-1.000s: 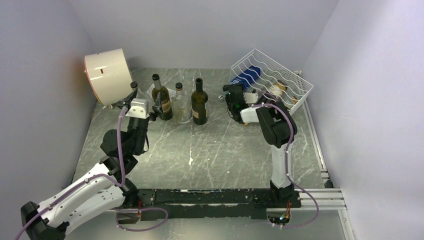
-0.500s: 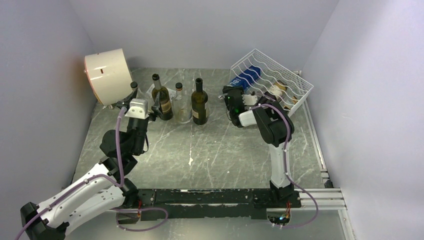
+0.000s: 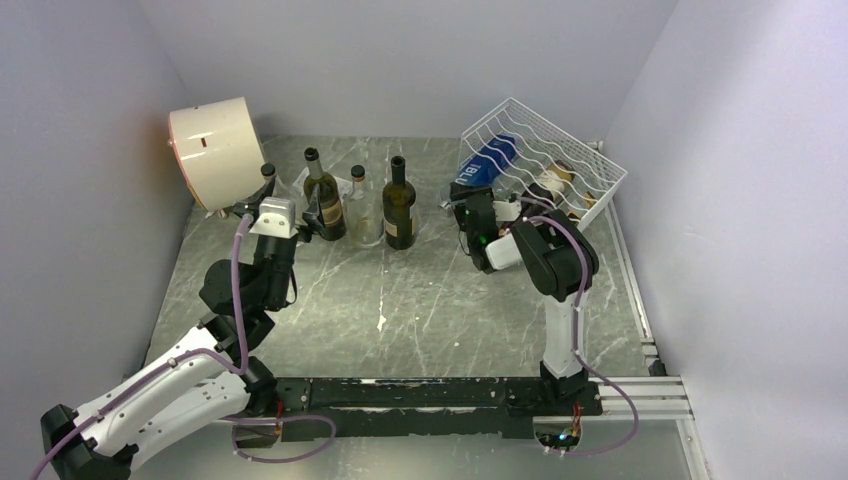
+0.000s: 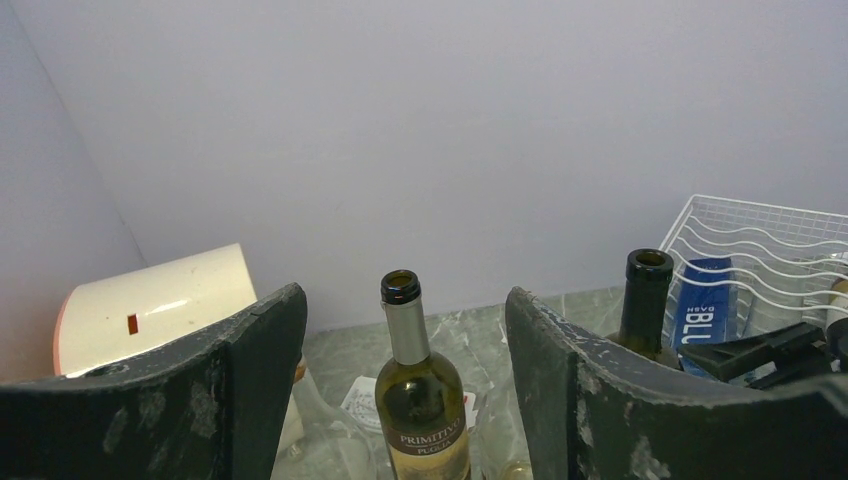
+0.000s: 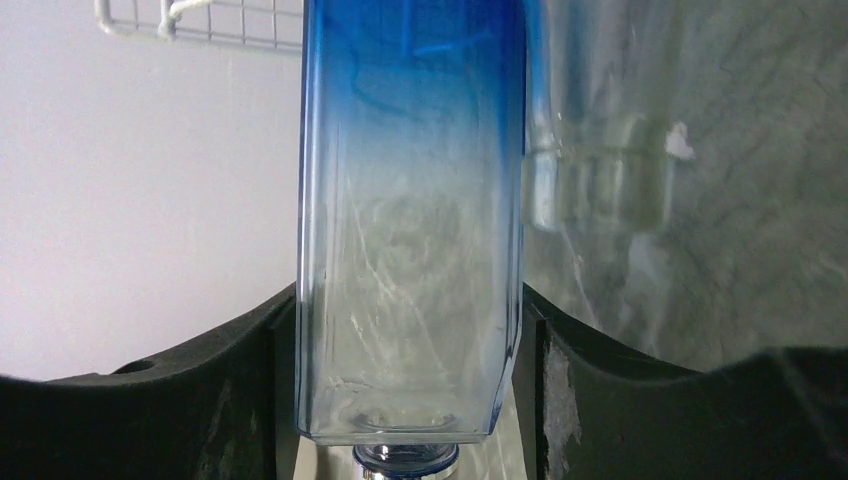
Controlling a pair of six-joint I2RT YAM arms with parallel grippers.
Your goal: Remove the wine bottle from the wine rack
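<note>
The white wire wine rack (image 3: 575, 150) stands tilted at the back right. A blue square-sided bottle (image 3: 490, 160) lies in its left cradle, neck end toward me. My right gripper (image 3: 470, 200) is shut on the bottle's clear upper part. In the right wrist view the bottle (image 5: 410, 200) fills the gap between both fingers (image 5: 600, 390), with the rack's edge (image 5: 220, 20) above. My left gripper (image 3: 305, 218) is open and empty at the back left. In the left wrist view its fingers (image 4: 250, 380) stand either side of a Primitivo bottle (image 4: 425, 410) without touching it.
Four bottles stand at the back: the Primitivo (image 3: 323, 200), two clear ones (image 3: 357, 205) and a dark green one (image 3: 399, 205). A cream drum (image 3: 215, 150) lies at the back left. Another bottle (image 3: 560, 180) lies further right in the rack. Walls close in on three sides.
My right wrist has turned and drawn slightly toward me, and the blue bottle has tilted and shifted with it. The left arm has not moved.
</note>
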